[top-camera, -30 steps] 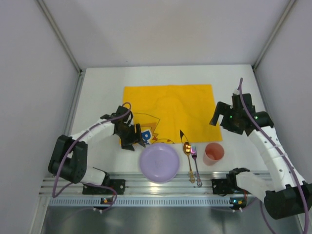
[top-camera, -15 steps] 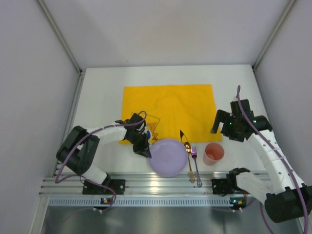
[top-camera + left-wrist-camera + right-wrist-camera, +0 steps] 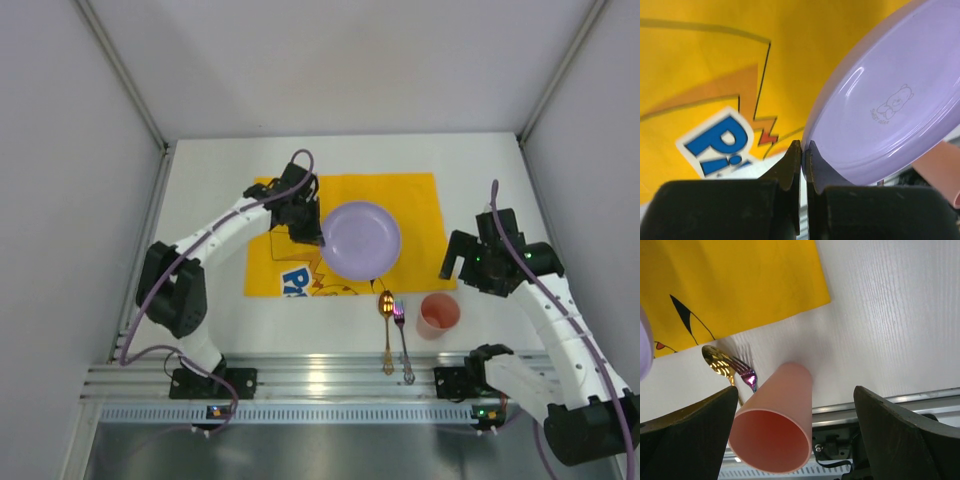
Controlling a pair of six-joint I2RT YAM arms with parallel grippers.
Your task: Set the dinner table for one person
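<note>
A lilac plate [image 3: 362,240] hangs tilted over the yellow printed mat [image 3: 420,225], which lies on the white dinner table [image 3: 200,200]. My left gripper [image 3: 316,234] is shut on the plate's left rim. The left wrist view shows the thin rim of the plate [image 3: 890,110] pinched between the black fingertips of that gripper [image 3: 803,150]. A pink cup [image 3: 439,313] stands upright right of a gold spoon [image 3: 385,318] and an iridescent fork [image 3: 402,338]. My right gripper [image 3: 452,268] hovers open just above the cup [image 3: 775,427], fingers [image 3: 695,430] wide on either side, not touching it.
The spoon [image 3: 717,361] and fork [image 3: 748,376] lie side by side on the bare table [image 3: 880,315] just below the mat's front edge [image 3: 740,290]. An aluminium rail [image 3: 320,372] runs along the near edge. Grey walls close in the sides and back.
My left gripper closed on the plate's rim near the front edge and carried it up and back over the mat. The right gripper drifted slightly down toward the cup, still open.
</note>
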